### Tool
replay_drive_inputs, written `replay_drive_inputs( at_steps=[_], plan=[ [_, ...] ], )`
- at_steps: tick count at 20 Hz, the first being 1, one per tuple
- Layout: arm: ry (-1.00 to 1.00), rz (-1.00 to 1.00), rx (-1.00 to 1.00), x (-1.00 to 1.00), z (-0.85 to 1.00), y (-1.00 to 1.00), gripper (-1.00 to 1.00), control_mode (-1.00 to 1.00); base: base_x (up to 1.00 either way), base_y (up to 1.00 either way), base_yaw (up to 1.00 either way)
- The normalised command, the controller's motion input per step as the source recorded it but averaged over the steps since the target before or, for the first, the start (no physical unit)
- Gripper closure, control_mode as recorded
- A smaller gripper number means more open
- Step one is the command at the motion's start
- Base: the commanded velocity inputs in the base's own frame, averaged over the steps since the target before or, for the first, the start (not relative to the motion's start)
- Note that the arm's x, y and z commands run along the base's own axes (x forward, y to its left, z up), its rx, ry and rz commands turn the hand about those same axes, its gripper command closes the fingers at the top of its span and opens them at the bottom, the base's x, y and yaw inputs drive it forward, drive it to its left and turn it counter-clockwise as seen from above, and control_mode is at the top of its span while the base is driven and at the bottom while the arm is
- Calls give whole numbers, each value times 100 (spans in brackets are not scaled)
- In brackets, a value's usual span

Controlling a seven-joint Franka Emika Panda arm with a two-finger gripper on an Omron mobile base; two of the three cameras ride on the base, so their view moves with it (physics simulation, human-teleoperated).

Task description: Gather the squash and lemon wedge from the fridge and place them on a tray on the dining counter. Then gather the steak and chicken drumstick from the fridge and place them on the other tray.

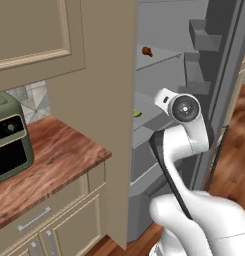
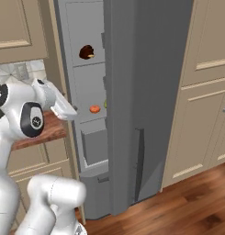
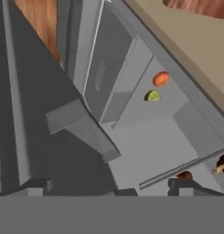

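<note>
The grey fridge [image 1: 164, 30] stands open. In the hand view an orange squash [image 3: 160, 78] and a small yellow-green lemon wedge [image 3: 152, 96] lie side by side on one shelf, well beyond my gripper [image 3: 113, 189]. Its jaws are open with nothing between them. One shelf higher, a brown piece [image 3: 184, 175] and a dark drumstick [image 3: 221, 167] with a pale bone end lie near my right fingertip [image 3: 186, 185]. The right base view shows the squash [image 2: 94, 109] and a dark meat piece [image 2: 87, 52] higher up. My hand [image 2: 59, 105] reaches towards the fridge opening.
The open fridge door [image 2: 146, 92] with its bins [image 1: 199, 35] stands to the right of the opening. A green countertop oven [image 1: 9, 137] sits on a wood counter [image 1: 59, 160] to the left, beside a beige cabinet side panel [image 1: 109, 100]. Wood floor [image 2: 187, 206] lies below.
</note>
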Motion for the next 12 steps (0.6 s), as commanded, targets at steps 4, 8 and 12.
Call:
replay_drive_inputs(
  at_steps=[4, 8, 12],
  plan=[
    [13, 0, -30, 23, 0, -28, -100, -100, 0, 0, 0],
    [16, 0, -20, 16, 0, -58, -100, -100, 0, 0, 0],
    [15, 0, -18, 14, 0, -63, -100, -100, 0, 0, 0]
  ],
)
